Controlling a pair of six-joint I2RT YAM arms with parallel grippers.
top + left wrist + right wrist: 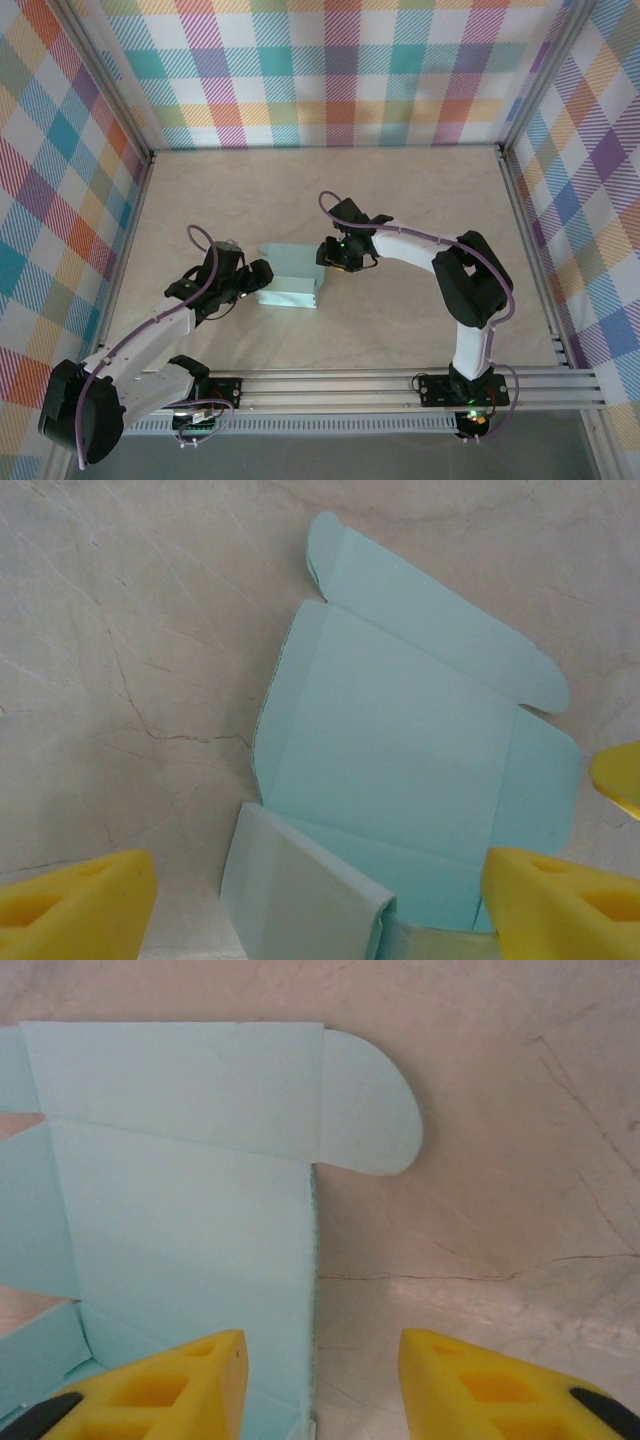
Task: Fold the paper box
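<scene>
The paper box (290,278) is a pale mint-blue card blank, partly folded, lying mid-table between the two arms. In the left wrist view the paper box (400,740) lies spread with a rounded flap at the far side and one folded-up wall close to the camera. My left gripper (318,910) is open wide at the box's left end (256,281), that wall standing between the fingers with neither touching it. My right gripper (328,256) is at the box's right end. It is open (320,1392), and the right edge of the paper box (190,1210) runs into the gap between its fingers.
The beige marbled tabletop (420,190) is walled by checked panels at the back and both sides (340,70). An aluminium rail (400,385) with the arm bases runs along the near edge. A yellow fingertip of the right gripper (620,780) pokes into the left wrist view.
</scene>
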